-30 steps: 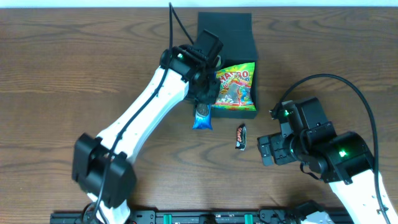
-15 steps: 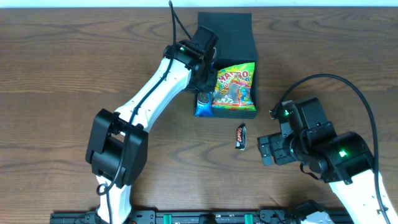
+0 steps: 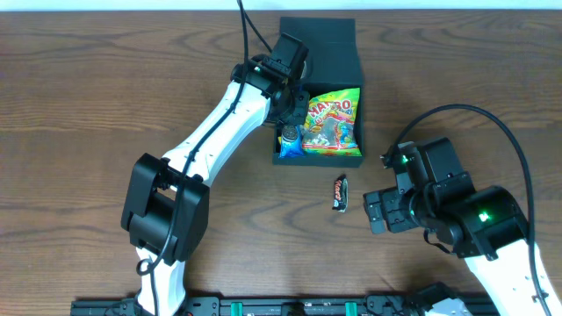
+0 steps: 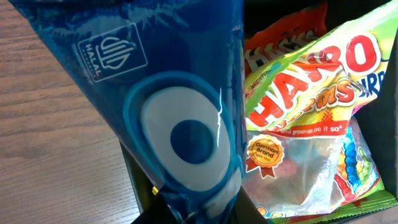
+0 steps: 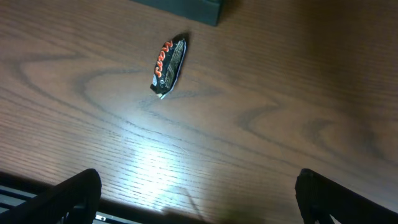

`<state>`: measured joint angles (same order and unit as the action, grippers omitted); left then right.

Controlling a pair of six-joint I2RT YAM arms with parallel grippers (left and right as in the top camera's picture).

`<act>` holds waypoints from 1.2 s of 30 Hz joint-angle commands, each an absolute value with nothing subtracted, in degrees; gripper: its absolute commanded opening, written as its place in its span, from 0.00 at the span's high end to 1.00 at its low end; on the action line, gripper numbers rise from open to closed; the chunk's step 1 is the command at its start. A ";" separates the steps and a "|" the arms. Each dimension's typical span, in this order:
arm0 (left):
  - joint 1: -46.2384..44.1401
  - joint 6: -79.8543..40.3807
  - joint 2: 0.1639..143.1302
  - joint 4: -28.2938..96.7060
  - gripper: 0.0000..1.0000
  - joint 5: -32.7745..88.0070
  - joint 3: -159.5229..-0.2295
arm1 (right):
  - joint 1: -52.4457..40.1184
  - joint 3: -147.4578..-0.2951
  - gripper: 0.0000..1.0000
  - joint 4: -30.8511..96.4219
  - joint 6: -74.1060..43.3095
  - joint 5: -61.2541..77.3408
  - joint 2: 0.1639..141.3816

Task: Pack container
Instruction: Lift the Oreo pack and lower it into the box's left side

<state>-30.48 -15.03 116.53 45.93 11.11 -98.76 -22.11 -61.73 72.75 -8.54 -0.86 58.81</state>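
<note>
The container (image 3: 320,48) is a dark square box with its lid flap standing open at the far side. Its wall (image 4: 142,180) shows in the left wrist view. A colourful Haribo bag (image 3: 330,123) lies inside it (image 4: 298,118). My left gripper (image 3: 289,128) is shut on a blue snack packet (image 3: 290,145), which hangs over the box's near-left corner. Up close the blue packet (image 4: 180,112) fills the view above my left gripper (image 4: 199,214). My right gripper (image 3: 378,211) hangs open over bare table (image 5: 199,199), nothing between its fingers (image 5: 74,196).
A small dark candy bar with red lettering (image 3: 340,192) lies on the wooden table just in front of the box, left of my right gripper (image 5: 168,64). A corner of the box (image 5: 186,7) shows at the top of the right wrist view.
My left gripper has carried the blue packet away from the table in front of the box and over the box's near-left corner. The right arm has not moved.
</note>
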 commanded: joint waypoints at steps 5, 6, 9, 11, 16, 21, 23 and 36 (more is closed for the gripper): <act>-30.35 -15.18 118.28 45.32 0.94 9.89 -99.81 | -22.92 -61.69 0.01 72.66 -9.15 -0.62 58.39; -30.35 -15.18 118.69 45.23 0.94 9.93 -99.81 | -22.92 -61.69 0.01 72.64 -9.15 -0.62 58.39; -30.39 -15.20 120.36 45.17 0.94 10.02 -99.81 | -22.92 -61.69 0.01 72.66 -9.15 -0.62 58.39; -30.50 -15.22 121.43 45.15 0.94 10.13 -99.81 | -22.92 -61.69 0.01 72.66 -9.15 -0.62 58.39; -30.55 -15.22 122.56 45.08 0.94 10.09 -99.81 | -22.92 -61.69 0.01 72.64 -9.15 -0.62 58.39; -30.55 -15.22 122.58 44.45 0.94 9.78 -99.81 | -22.92 -61.69 0.01 72.64 -9.15 -0.62 58.39; -30.55 -15.22 122.58 44.47 0.94 9.65 -99.81 | -22.92 -61.71 0.01 72.64 -9.15 -0.62 58.39; -30.55 -15.31 122.56 44.73 0.48 9.67 -99.92 | -22.92 -61.69 0.01 72.71 -9.15 -0.62 58.39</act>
<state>-30.50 -15.20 121.67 44.45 10.35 -99.15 -22.11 -61.73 72.75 -8.54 -0.86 58.81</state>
